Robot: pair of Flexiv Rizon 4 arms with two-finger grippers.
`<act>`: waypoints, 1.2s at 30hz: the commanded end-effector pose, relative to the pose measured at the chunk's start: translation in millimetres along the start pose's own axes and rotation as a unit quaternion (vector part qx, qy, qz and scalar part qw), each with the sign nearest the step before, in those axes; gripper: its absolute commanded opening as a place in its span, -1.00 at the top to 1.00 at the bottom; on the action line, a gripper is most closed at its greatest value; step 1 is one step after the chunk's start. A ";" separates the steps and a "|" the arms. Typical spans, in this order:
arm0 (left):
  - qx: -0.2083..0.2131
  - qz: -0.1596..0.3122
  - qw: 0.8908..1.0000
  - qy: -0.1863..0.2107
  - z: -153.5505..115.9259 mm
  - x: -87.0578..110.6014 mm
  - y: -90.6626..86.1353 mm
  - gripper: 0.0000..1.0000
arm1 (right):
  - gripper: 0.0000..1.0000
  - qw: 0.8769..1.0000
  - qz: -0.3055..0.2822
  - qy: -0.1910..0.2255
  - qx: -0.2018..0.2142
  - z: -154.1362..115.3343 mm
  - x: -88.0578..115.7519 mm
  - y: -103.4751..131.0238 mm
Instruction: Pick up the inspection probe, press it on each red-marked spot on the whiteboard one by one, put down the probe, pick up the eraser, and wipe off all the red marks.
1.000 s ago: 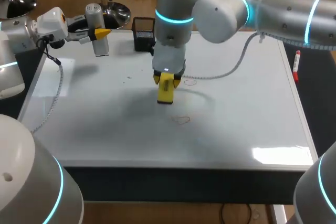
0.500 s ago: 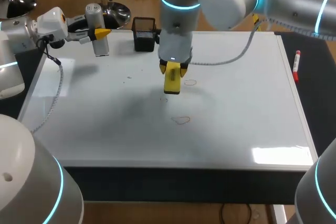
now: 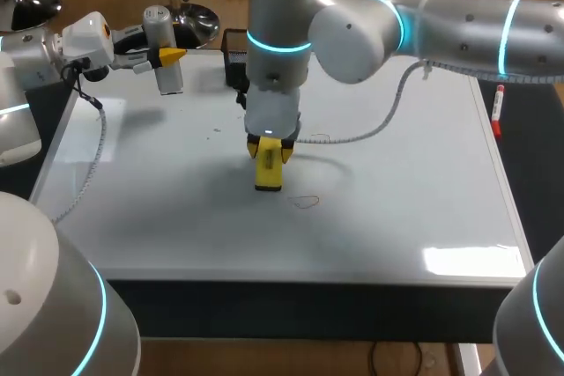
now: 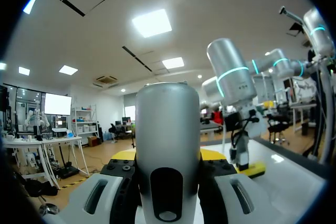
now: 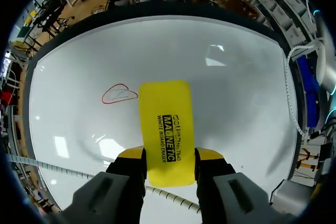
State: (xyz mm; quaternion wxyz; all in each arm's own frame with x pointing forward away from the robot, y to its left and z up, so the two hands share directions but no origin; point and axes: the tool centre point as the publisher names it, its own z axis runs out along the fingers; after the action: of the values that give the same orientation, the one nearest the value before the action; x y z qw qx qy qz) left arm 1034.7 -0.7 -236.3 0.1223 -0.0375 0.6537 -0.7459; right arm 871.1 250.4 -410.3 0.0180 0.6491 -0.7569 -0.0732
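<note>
My right gripper (image 3: 269, 152) is shut on the yellow eraser (image 3: 269, 177), which points down at the whiteboard (image 3: 405, 191) near its middle. In the right wrist view the eraser (image 5: 165, 129) sticks out between the yellow fingertips (image 5: 131, 154). A red mark (image 5: 116, 94) lies just beside it. From above, one red mark (image 3: 305, 202) shows near the eraser and another (image 3: 319, 138) behind it. At the back left my left gripper (image 3: 172, 56) is shut on the grey cylindrical probe (image 3: 161, 28). That probe (image 4: 167, 145) fills the space between the fingers in the left wrist view.
A black holder (image 3: 238, 52) stands at the whiteboard's back edge, partly hidden by my right arm. A red marker (image 3: 498, 112) lies off the board's right edge. A grey cable (image 3: 379, 125) trails from my right arm over the board.
My right arm carried the eraser away toward the back, then brought it forward and to the left, nearer the front red mark. The left arm and probe have stayed still.
</note>
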 end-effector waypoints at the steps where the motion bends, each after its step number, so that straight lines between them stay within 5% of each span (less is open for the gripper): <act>1: 0.000 0.001 1.000 0.000 -0.1 0.6 -1.2 1.00 | 1.00 1.000 -0.001 0.008 0.000 4.3 -5.7 -3.9; 36: 0.000 0.001 1.000 0.000 -0.1 0.6 -1.2 1.00 | 1.00 0.998 0.044 0.044 -0.025 39.5 53.9 -19.5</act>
State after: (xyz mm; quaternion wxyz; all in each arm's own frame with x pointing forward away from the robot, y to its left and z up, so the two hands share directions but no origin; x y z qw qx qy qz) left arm 1034.7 -0.7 -236.3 0.1223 -0.0375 0.6537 -0.7459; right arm 877.8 208.5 -434.6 0.0717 0.6170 -0.7810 -0.0654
